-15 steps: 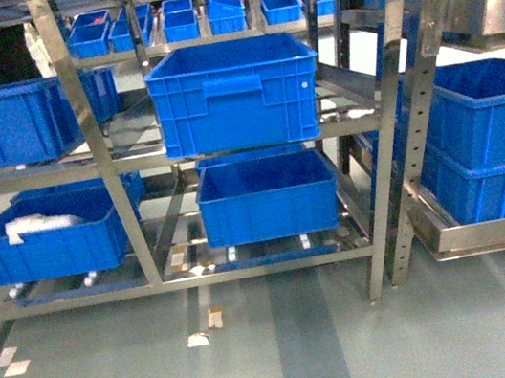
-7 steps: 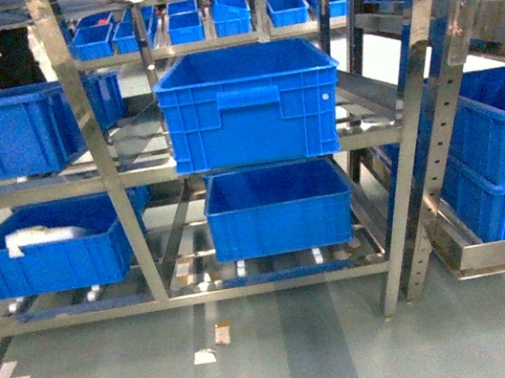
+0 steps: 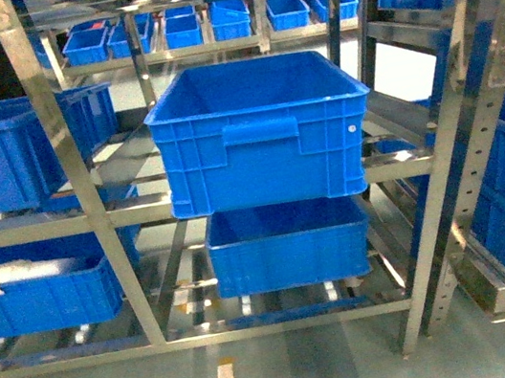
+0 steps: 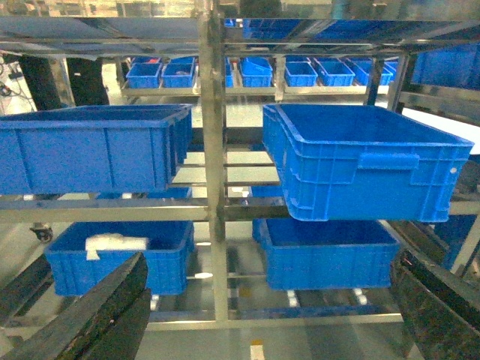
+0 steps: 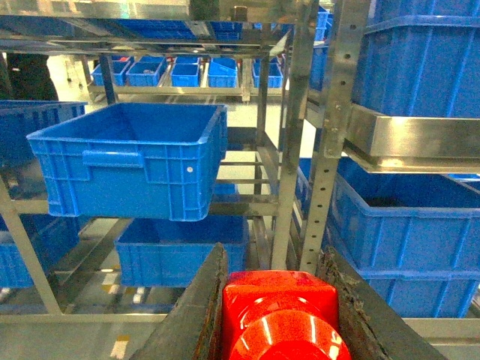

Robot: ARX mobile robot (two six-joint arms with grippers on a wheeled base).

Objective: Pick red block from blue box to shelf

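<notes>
While the right gripper (image 5: 281, 319) clamps the red block (image 5: 281, 319), the shelf (image 3: 67, 181) stands ahead. Left gripper (image 4: 262, 315) jaws are spread wide, holding nothing.

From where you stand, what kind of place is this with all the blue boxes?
Probably a warehouse or factory storeroom. Steel racks stand in rows, loaded with big blue plastic crates, with smaller blue bins on shelving farther back, and the floor is plain and painted.

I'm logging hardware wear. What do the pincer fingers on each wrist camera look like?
Left pincer: two broad, black, matte fingers, edges blurred by closeness. Right pincer: dark fingers with paler, greyish inner faces and rough, crumbly-looking edges. No cables, markings or arm links show, and neither arm appears in the head view.
</notes>
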